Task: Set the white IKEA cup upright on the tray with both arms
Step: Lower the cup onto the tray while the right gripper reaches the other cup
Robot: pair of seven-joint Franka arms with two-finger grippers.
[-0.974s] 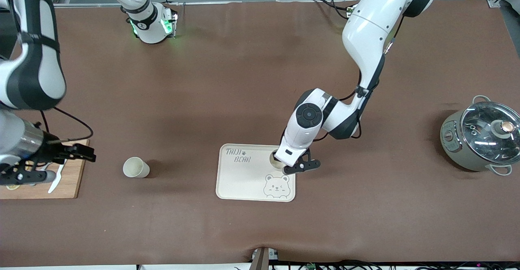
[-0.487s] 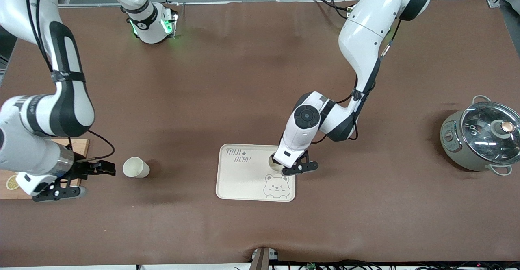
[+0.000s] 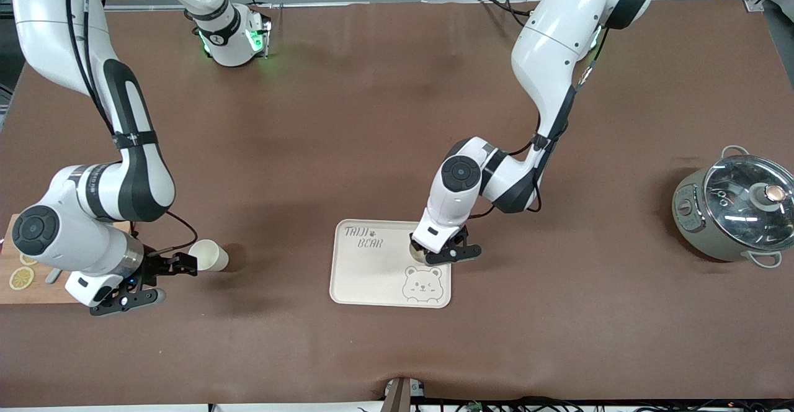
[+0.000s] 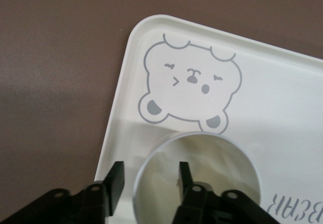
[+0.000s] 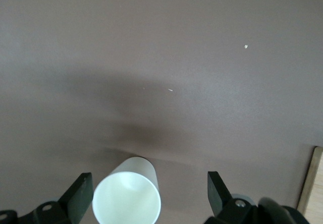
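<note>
A cream tray (image 3: 371, 275) with a grey bear drawing lies mid-table. A white cup (image 3: 416, 251) stands upright on it beside the bear's head. My left gripper (image 3: 444, 253) is low over this cup. In the left wrist view the cup (image 4: 212, 168) sits on the tray (image 4: 282, 93), and my left gripper (image 4: 150, 179) is open, with one finger inside the rim and one outside. A second white cup (image 3: 208, 255) stands on the table toward the right arm's end. My right gripper (image 3: 176, 282) is open right beside it. In the right wrist view this cup (image 5: 127, 199) lies between the spread fingers of my right gripper (image 5: 149, 196).
A wooden cutting board (image 3: 25, 285) with lemon slices lies at the right arm's end; its edge shows in the right wrist view (image 5: 314, 183). A grey pot with a glass lid (image 3: 735, 213) stands at the left arm's end. Bare brown table surrounds the tray.
My right gripper has swung from over the cutting board to the cup on the table. My left gripper has stayed over the cup on the tray and is opening.
</note>
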